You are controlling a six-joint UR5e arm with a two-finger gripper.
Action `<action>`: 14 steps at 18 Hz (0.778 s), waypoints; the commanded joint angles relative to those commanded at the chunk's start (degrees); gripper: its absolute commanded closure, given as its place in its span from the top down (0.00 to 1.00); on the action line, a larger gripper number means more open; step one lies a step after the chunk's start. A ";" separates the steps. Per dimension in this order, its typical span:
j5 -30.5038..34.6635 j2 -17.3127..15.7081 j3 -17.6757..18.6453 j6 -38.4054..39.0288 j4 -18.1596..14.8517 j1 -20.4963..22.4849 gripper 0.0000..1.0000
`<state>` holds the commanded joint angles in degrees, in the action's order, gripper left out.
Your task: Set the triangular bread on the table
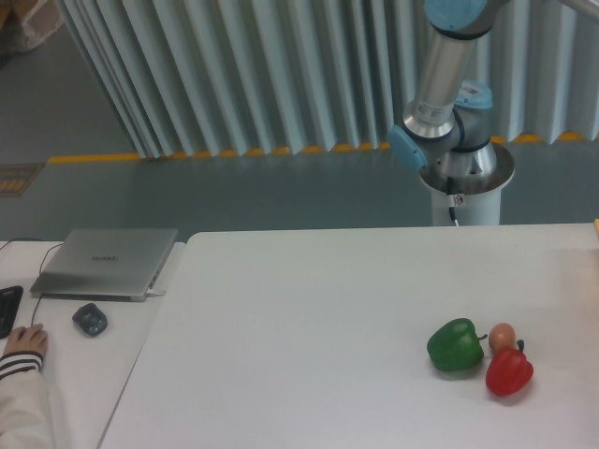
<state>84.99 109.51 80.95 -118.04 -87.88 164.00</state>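
The triangular bread is nowhere visible — neither is the gripper (only the arm [440, 79] shows), so its jaw state and the bread's direction cannot be told; table [309, 309] holds 2 peppers.

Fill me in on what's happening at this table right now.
The robot arm rises behind the table, its gripper out of frame, so nothing is visibly held. No triangular bread is in view. A green pepper, a red pepper and a small orange-tan ball sit clustered together. On the lower desk at left, a person's hand rests beside a mouse and closed laptop.
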 joint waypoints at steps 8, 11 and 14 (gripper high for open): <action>-6.40 -2.01 -0.45 3.32 -6.60 -2.28 0.09; -7.38 -2.46 0.26 11.13 -6.34 -6.31 0.09; -7.73 -2.46 0.34 17.04 -5.99 -8.69 0.09</action>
<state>77.26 107.05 81.30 -101.00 -93.87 155.31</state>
